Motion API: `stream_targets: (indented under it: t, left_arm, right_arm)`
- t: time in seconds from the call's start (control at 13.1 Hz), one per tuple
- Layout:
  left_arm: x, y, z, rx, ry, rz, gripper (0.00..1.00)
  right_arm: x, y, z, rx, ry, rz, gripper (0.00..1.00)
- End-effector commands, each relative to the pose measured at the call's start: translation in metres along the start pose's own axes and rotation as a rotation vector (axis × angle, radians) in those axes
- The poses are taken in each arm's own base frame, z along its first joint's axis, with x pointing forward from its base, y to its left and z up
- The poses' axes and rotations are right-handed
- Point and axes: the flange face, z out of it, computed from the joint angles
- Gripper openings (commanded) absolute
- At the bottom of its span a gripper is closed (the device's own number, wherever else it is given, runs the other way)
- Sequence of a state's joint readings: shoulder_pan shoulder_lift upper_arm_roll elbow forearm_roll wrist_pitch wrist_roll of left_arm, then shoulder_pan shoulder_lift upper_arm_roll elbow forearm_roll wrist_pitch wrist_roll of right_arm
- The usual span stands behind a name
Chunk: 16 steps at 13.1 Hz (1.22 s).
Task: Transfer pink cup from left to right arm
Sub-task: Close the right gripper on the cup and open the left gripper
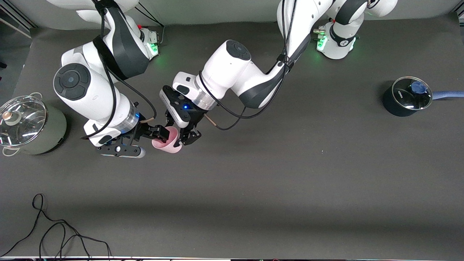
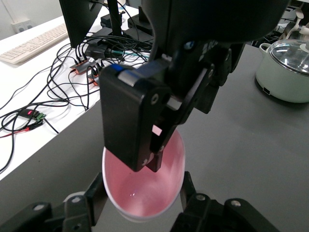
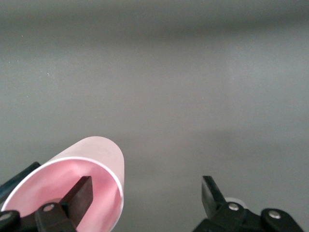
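Front view: high above the table (image 1: 290, 188), looking down toward both bases at the frame's top.
Left wrist view: close, looking into the pink cup (image 2: 145, 186).
Right wrist view: close, cup (image 3: 87, 179) lower left.
Shared: the cup, the table.

left tool (image 2: 142, 186) clamped | right tool (image 3: 146, 186) spread wide | tools meet tip to tip

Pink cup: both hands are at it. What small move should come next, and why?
Probably close the right hand on the wall of the pink cup. One of its fingers is inside the cup and the other is wide outside, so it grips nothing, while the left hand clasps the cup's sides.
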<state>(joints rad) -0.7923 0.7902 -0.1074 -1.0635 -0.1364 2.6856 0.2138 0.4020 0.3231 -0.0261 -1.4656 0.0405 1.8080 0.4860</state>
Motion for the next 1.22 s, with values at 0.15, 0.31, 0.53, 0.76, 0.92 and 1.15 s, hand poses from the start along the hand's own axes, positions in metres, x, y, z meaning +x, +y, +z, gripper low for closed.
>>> stream_targets:
  t: [0.15, 0.31, 0.53, 0.76, 0.92, 1.15]
  left_arm:
    - [0.0056, 0.0045, -0.0043, 0.011, 0.009, -0.007, 0.0]
    - [0.0056, 0.0045, -0.0043, 0.011, 0.009, -0.007, 0.0]
    - [0.0056, 0.0045, -0.0043, 0.011, 0.009, -0.007, 0.0]
    - [0.0056, 0.0044, -0.0044, 0.011, 0.009, -0.007, 0.0]
    - [0.0056, 0.0045, -0.0043, 0.011, 0.009, -0.007, 0.0]
    - [0.0058, 0.0039, -0.005, 0.014, 0.01, -0.006, 0.43]
  right_arm:
    - [0.0035, -0.0029, -0.0051, 0.015, 0.01, 0.025, 0.29]
    - [0.0035, -0.0029, -0.0051, 0.015, 0.01, 0.025, 0.02]
    - [0.0033, -0.0028, -0.005, 0.015, 0.009, 0.025, 0.0]
    - [0.0033, -0.0028, -0.005, 0.015, 0.009, 0.022, 0.0]
    - [0.0038, -0.0019, -0.005, 0.015, 0.009, 0.023, 0.0]
    - [0.0038, -0.0019, -0.005, 0.015, 0.009, 0.022, 0.0]
